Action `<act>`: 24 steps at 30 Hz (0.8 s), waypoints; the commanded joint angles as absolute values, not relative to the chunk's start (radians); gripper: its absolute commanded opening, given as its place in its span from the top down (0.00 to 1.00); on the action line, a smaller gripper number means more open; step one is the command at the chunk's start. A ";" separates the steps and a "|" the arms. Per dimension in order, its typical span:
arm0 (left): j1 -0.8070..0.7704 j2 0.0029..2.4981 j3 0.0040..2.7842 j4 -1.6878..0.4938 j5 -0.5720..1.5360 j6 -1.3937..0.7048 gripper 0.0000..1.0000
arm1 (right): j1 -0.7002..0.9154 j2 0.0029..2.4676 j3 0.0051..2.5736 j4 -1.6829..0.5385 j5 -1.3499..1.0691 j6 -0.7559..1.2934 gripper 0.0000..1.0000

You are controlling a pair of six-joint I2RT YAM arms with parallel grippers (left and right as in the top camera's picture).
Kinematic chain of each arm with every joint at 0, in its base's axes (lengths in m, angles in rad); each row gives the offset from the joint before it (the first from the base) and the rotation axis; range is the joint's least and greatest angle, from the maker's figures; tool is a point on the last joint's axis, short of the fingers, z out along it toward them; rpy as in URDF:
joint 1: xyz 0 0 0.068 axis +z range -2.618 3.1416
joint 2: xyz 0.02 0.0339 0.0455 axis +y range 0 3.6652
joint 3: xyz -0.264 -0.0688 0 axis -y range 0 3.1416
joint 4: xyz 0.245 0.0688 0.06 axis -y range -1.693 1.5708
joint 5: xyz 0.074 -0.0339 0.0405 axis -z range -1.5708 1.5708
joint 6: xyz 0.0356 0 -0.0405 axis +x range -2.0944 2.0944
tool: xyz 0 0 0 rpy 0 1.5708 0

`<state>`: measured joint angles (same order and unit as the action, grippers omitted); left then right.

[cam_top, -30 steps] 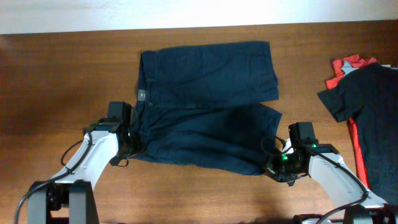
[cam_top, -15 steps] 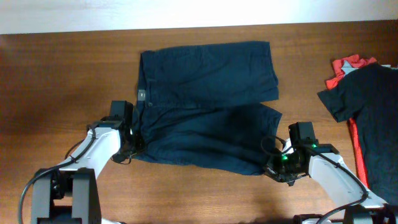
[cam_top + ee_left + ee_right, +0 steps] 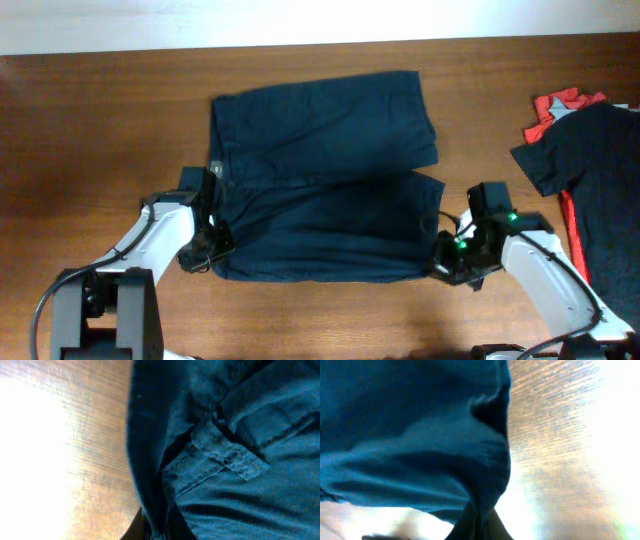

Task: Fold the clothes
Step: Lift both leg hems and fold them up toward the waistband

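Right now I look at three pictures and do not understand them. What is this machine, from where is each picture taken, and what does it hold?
It is a robot with two arms at a wooden table. The wide picture comes from a camera above the table; the two close, blurry ones come from a camera on each wrist. Dark blue shorts lie spread flat in the middle. The left fingers pinch the waistband corner nearest the robot, and the right fingers pinch the hem corner of the near leg. At the right edge a black shirt lies over a red garment.
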<state>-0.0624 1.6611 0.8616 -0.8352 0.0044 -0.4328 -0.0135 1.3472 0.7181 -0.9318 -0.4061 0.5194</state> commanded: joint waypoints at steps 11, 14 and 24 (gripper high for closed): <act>-0.057 1.478 1.013 -1.113 0.010 -0.433 1.00 | -0.020 1.343 0.982 -1.209 -0.156 0.415 0.96; -0.057 1.394 1.015 -1.146 0.022 -0.433 0.99 | -0.020 1.343 1.024 -1.237 -0.156 0.401 0.96; -0.098 1.150 1.016 -1.273 0.075 -0.449 0.99 | -0.020 1.339 1.249 -1.391 -0.084 0.346 0.96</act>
